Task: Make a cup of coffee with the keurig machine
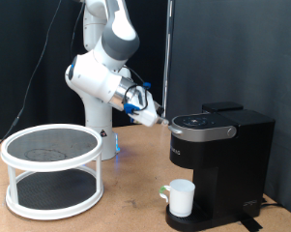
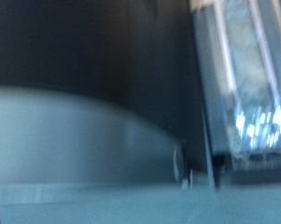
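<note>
Exterior view: Panda arm (image 1: 104, 60) reaches from the exterior view's left toward the keurig machine (image 1: 220, 164). The tool (image 1: 166, 121) sits right at the upper front corner of the machine's lid (image 1: 205, 124), on the side facing the exterior view's left. It looks touching or just beside the lid edge; can't resolve which. Can't tell whether the tool is clenched or released: the fingers are too small here and nothing shows between them.

Keurig machine: black, boxy, standing on the wooden surface (image 1: 126, 213) at the exterior view's right. Lid is down. The rounded top panel faces up.

The cup (image 1: 181, 197): white mug, upright on the machine's base under the brew head, handle toward the exterior view's left. It is well below the tool and apart from it.

Other items: white two-tier round rack (image 1: 51, 170) with dark mesh shelves, on the surface at the exterior view's left, well apart from the machine. Black curtain backdrop (image 1: 222, 48) behind everything.

Wrist view: heavily blurred. A pale curved shape (image 2: 75, 140) fills the lower part, dark area above. Something translucent, likely the machine's water tank, runs along one edge, with blue glints near its end. The rest can't be identified.
</note>
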`<state>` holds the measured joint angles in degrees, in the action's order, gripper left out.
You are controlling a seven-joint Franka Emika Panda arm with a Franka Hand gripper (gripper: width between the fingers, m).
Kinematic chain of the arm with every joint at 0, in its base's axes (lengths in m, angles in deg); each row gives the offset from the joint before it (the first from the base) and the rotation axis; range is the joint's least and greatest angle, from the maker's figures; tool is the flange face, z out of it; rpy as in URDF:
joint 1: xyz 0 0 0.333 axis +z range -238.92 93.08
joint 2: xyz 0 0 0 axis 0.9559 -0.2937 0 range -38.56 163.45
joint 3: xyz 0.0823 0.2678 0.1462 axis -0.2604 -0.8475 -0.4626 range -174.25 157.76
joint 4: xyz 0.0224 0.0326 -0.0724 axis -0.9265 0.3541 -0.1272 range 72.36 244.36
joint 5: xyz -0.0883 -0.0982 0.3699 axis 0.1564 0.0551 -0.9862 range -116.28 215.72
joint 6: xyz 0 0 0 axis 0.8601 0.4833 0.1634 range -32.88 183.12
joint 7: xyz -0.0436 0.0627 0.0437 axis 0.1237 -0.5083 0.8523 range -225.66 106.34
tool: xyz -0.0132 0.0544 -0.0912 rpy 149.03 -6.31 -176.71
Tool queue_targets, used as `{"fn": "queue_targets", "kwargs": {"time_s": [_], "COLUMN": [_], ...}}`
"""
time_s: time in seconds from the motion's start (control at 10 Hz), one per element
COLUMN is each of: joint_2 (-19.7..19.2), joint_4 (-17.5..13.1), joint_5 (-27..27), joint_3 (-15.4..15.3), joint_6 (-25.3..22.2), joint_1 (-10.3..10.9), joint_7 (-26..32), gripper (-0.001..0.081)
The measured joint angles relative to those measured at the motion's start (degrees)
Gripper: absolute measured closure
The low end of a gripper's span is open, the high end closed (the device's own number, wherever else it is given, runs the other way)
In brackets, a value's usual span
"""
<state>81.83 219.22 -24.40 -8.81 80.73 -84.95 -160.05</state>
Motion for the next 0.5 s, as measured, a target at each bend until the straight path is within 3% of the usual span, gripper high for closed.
{"fn": "queue_targets", "kwargs": {"time_s": [0.5], "joint_2": [8.4], "joint_4": [-1.4], "joint_5": [-4.3], "joint_3": [0.6], "joint_6": [-2.8], "joint_1": [0.0], "joint_7": [-4.4], "gripper": [0.0072]}}
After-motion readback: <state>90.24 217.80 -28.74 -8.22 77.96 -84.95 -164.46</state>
